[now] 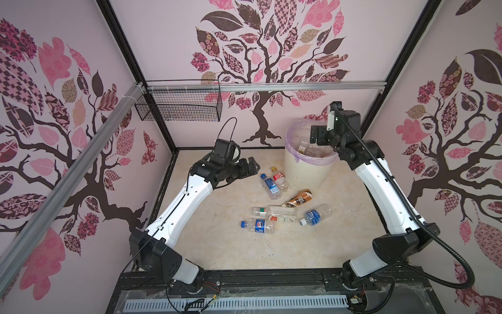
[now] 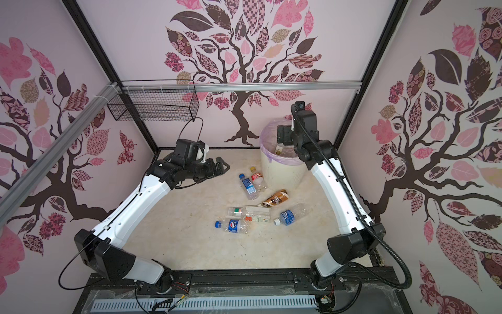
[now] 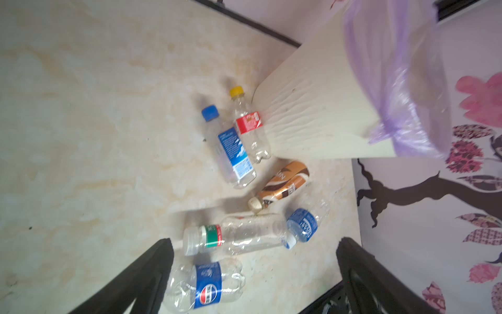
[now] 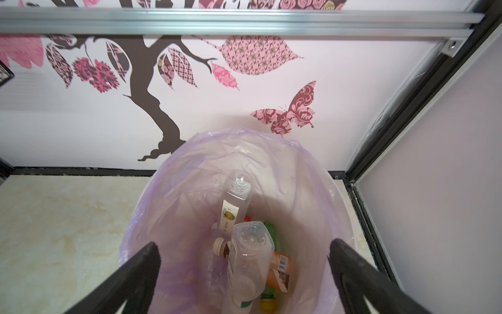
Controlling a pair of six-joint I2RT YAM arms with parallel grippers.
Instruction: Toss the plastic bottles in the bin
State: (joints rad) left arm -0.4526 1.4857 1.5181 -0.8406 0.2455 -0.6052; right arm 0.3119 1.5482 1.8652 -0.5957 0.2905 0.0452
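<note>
- In both top views the bin (image 1: pixel 307 174) stands right of the middle, by the back wall. Plastic bottles (image 1: pixel 270 186) lie flat just lower left of it; bare floor (image 1: pixel 231 252) fills the lower part.
- The Pepsi bottle (image 1: pixel 259 226) lies sideways, blue cap pointing left.
- The left gripper (image 1: pixel 254 166) is wide apart and empty, left of the bin.
- Left wrist view: only the Pepsi logo reads clearly.
- Right wrist view: the right gripper (image 4: pixel 244 246) gapes wide, empty, over the bin; two clear bottles inside stand bottoms up.
</note>
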